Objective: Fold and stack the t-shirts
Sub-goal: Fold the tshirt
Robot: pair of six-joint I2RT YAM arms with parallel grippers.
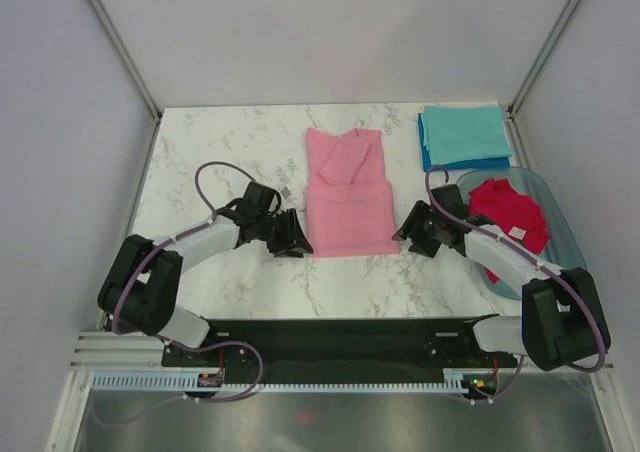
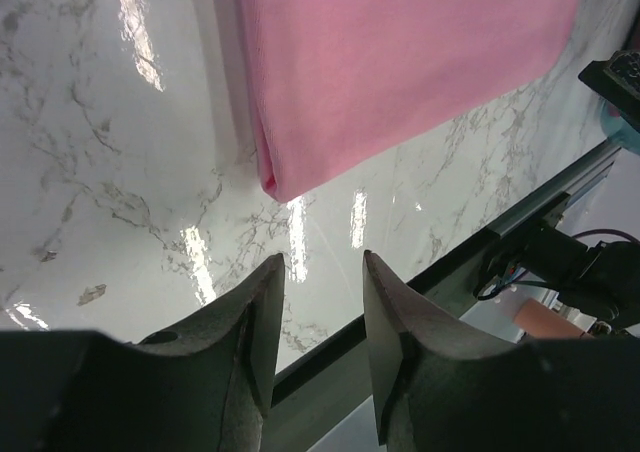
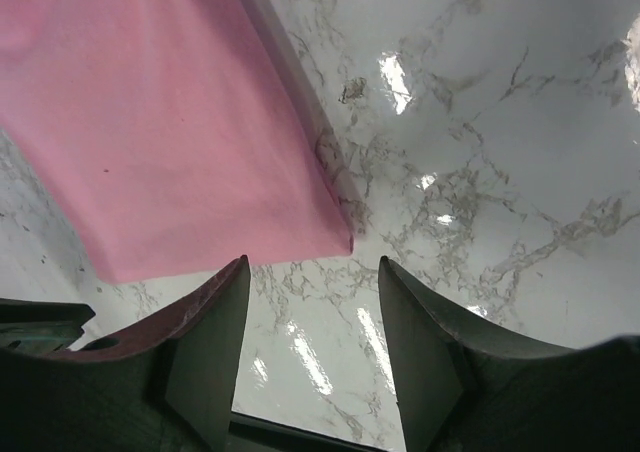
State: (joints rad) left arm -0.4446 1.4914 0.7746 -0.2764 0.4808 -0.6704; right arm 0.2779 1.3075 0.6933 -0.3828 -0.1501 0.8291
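A light pink t-shirt (image 1: 347,196) lies partly folded in the middle of the marble table, its near half doubled over. My left gripper (image 1: 297,238) is open and empty just beside the shirt's near left corner (image 2: 275,184). My right gripper (image 1: 405,234) is open and empty just beside its near right corner (image 3: 340,240). A teal shirt (image 1: 464,134) lies folded on a blue one (image 1: 470,162) at the back right. A crimson red shirt (image 1: 510,215) with a small white tag sits crumpled in the clear tub (image 1: 560,222).
The clear bluish tub stands at the right edge, close behind my right arm. White walls with metal posts enclose the table. The black base rail (image 1: 340,337) runs along the near edge.
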